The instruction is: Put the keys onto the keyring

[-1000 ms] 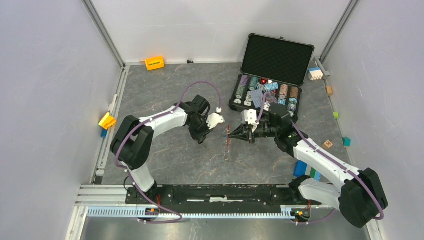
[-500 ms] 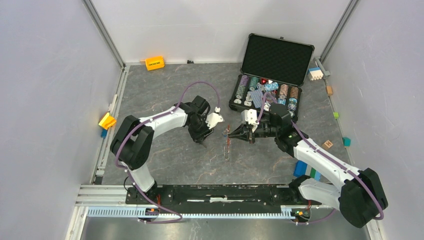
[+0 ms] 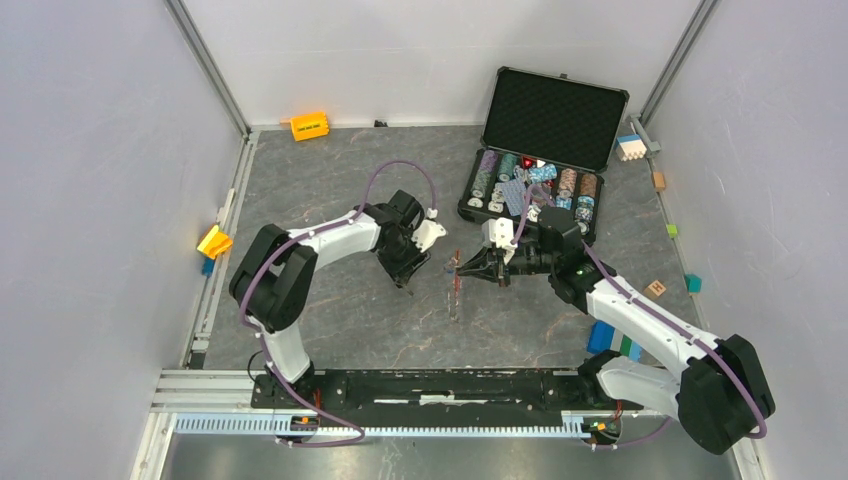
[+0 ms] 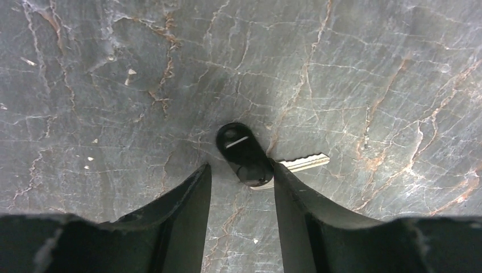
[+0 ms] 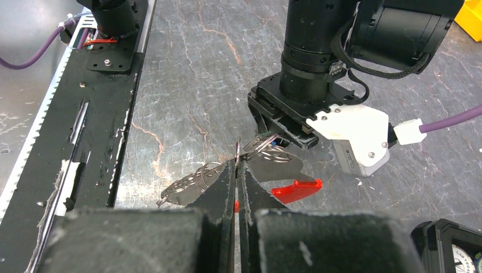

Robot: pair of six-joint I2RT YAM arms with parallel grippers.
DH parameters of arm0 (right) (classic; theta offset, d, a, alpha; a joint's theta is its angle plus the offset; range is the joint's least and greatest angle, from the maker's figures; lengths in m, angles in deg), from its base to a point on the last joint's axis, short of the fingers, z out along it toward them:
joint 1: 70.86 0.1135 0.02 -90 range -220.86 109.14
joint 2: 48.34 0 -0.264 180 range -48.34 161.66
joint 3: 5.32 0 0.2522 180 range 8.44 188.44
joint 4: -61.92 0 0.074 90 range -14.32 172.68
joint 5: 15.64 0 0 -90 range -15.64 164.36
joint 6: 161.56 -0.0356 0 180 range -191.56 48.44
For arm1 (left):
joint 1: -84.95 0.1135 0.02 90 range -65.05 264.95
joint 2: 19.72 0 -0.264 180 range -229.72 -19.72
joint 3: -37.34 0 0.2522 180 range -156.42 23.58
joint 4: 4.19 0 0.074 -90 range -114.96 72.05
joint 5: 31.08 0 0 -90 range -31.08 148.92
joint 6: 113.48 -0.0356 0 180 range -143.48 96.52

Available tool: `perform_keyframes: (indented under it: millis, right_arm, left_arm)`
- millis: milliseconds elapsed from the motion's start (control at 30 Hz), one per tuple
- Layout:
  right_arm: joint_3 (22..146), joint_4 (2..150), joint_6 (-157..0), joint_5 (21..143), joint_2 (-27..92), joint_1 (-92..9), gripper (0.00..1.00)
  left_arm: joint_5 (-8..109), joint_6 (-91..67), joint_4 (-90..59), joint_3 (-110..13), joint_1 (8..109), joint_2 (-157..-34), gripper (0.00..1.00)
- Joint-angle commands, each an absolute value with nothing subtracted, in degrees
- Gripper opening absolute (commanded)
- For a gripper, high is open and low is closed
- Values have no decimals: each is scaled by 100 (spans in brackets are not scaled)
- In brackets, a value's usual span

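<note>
In the left wrist view one of the keys [image 4: 245, 152], black-headed with a silver blade [image 4: 304, 163], lies flat on the grey table. My left gripper [image 4: 241, 168] stands over it, open. The key's head sits just at the fingertips, against the right finger [image 4: 295, 199], and is not gripped. My right gripper [image 5: 236, 164] is shut on a thin wire ring of the keyring [image 5: 267, 149]. Its red fob [image 5: 296, 190] and coiled chain [image 5: 190, 181] hang by the jaws. From above, the left gripper [image 3: 405, 268] and right gripper [image 3: 466, 267] face each other across the keyring [image 3: 455, 292].
An open black case [image 3: 553, 118] of poker chips stands at the back right, just behind the right arm. An orange block [image 3: 309, 126] lies by the back wall and a yellow one [image 3: 214, 241] at the left edge. Small coloured blocks [image 3: 611, 340] dot the right side.
The left gripper's jaws have spread apart, and its wrist has barely moved. The right arm and the keyring have stayed put.
</note>
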State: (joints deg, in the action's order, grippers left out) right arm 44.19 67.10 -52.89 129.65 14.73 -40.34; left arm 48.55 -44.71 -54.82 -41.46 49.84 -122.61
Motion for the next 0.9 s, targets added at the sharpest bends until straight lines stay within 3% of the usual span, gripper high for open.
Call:
perform_keyframes:
  millis: [0,167,367,567,867]
  right_arm:
    - [4412,6478,-5344,13055,1485,-4072,0]
    - [4413,6482,-5333,13054,1485,-4072,0]
    - [4412,6483,-5337,13052,1494,-4068,0]
    - [4415,6485,-5342,13044,1494,-4085,0]
    - [4415,6487,-5337,13019,1525,-4081,0]
  left_arm:
    - [5053,-4197,-5311,-4305,4976,-12384,50]
    - [5127,-4296,-5393,-4271,4980,-12297,42]
    - [5185,-4385,-5516,-4228,4980,-12125,42]
    - [5066,-4490,-5543,-4103,4979,-11951,48]
    - [4786,-4549,-5750,-4177,4996,-11966,46]
